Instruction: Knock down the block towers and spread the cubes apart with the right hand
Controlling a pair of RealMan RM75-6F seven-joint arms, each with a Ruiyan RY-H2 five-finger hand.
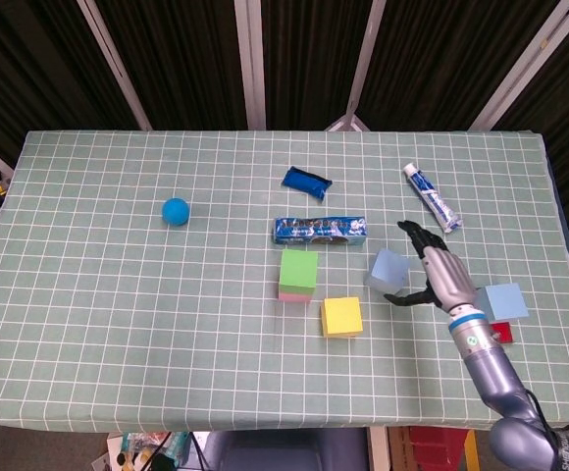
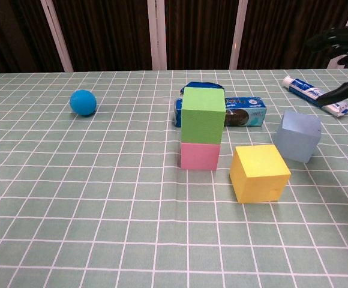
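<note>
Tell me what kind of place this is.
Probably a robot lab test bench, not a home: a table under a green checked cloth, dark curtained panels behind, foam cubes like the green cube staged on it, and a robot hand reaching in.

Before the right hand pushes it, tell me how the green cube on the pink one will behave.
The green cube sits squarely on the smaller pink cube, so a sideways shove probably topples it. Matte and blocky, it looks like light foam: likely to tumble and stop rather than roll.
</note>
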